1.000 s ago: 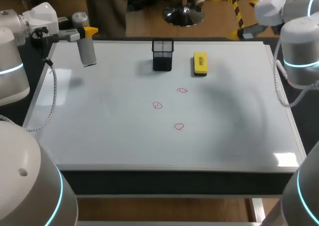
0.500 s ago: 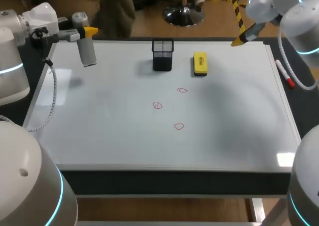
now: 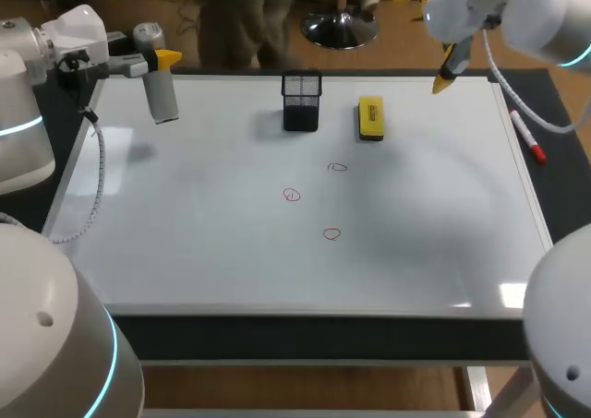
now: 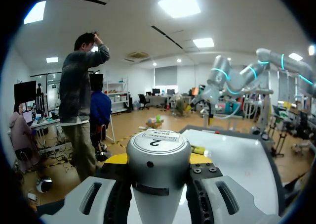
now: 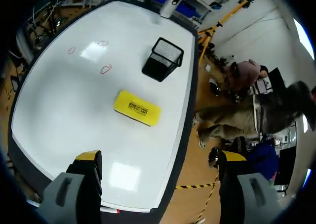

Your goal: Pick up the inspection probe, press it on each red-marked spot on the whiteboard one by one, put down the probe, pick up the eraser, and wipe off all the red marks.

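— Where is the probe [image 3: 162, 100]?
— The left fingers [image 3: 168, 58] squeeze it tight. It hangs upright over the whiteboard's [image 3: 185, 233] far left corner, probably ready to press the red marks [image 3: 292, 195].
— And the right fingers [image 5: 88, 157]?
— Wide open, holding nothing, far right, beside the eraser [image 3: 371, 119]. The black cup [image 3: 302, 101] looks empty.

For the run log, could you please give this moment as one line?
left gripper: shut on probe, at far left corner | right gripper: open, empty, over far edge | eraser: on whiteboard | red marks: three, unwiped
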Controlling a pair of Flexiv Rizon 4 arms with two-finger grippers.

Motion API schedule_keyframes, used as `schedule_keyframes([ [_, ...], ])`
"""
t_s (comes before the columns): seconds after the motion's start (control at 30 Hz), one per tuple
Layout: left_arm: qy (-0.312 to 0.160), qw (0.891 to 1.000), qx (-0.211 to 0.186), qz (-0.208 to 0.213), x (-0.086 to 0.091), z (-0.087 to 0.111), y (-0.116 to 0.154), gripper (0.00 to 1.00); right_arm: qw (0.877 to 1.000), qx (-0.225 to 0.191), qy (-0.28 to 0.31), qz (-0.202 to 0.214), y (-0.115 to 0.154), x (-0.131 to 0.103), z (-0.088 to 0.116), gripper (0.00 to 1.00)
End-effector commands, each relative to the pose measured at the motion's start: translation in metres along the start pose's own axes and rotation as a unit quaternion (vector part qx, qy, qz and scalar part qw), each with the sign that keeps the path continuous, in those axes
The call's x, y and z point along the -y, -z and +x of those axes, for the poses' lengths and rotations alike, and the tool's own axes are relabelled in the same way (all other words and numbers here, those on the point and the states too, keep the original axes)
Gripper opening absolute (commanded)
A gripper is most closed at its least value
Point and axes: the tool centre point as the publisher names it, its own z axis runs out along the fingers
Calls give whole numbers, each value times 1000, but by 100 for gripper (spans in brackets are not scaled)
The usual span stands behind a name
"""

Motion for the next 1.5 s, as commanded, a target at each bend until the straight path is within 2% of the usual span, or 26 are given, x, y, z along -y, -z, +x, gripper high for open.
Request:
schedule_keyframes([
  [0.03, 0, 1000, 1, 0, 1, 0, 0, 0, 970, -209, 125, -1, 3, -7, 1, 100],
  [0.07, 0, 1000, 1, 0, 1, 0, 0, 0, 970, -215, 113, -11, 5, -7, 1, 100],
  [0.87, 0, 1000, 1, 0, 1, 0, 0, 0, 970, -215, 113, -11, 5, -7, 1, 100],
  [0.97, 0, 1000, 1, 0, 1, 0, 0, 0, 957, -222, 187, -29, -5, -14, 4, 100],
  [1.13, 0, 1000, 1, 0, 1, 0, 0, 0, 930, -243, 273, -37, -17, -21, 17, 100],
  [1.17, 0, 1000, 1, 0, 1, 0, 0, 0, 922, -246, 295, -44, -20, -23, 20, 100],
  [1.2, 0, 1000, 1, 0, 1, 0, 0, 0, 919, -250, 302, -42, -22, -25, 22, 100],
  [1.23, 0, 1000, 1, 0, 1, 0, 0, 0, 909, -251, 329, -43, -27, -29, 27, 100],
  [1.37, 0, 1000, 1, 0, 1, 0, 0, 0, 889, -254, 378, -45, -39, -36, 39, 100],
  [1.5, 0, 1000, 1, 0, 1, 0, 0, 0, 877, -251, 407, -50, -50, -40, 48, 100],
])
